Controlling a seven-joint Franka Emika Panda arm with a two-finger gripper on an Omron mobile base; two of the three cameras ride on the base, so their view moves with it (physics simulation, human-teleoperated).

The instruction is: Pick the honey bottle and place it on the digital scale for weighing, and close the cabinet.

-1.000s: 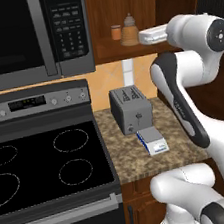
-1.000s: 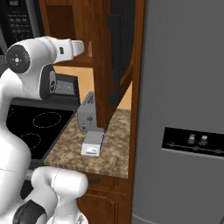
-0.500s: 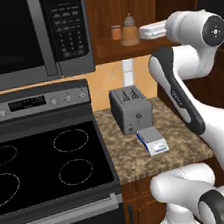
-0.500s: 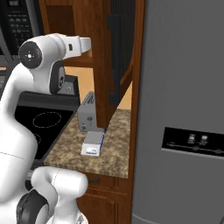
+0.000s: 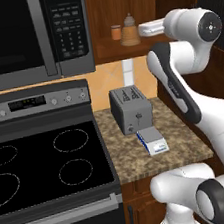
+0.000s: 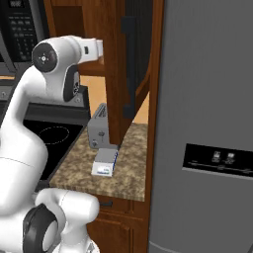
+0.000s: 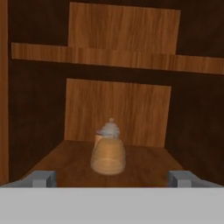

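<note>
The honey bottle, tan and ribbed with a pale cap, stands upright on the lower shelf of the open cabinet. My gripper is open, level with the bottle and a short way in front of it, with the fingertips wide apart on either side. In the left base view the honey bottle sits just left of my white hand. The digital scale, white with a blue front edge, lies bare on the counter in front of the toaster. The cabinet door stands swung open.
A small orange jar stands beside and behind the bottle. The grey toaster sits behind the scale on the granite counter. A microwave hangs over the stove. A grey fridge bounds the right.
The arm's upper joint has risen and the hand has pushed a little further toward the cabinet shelf and the bottle. The bottle, scale and door have not moved.
</note>
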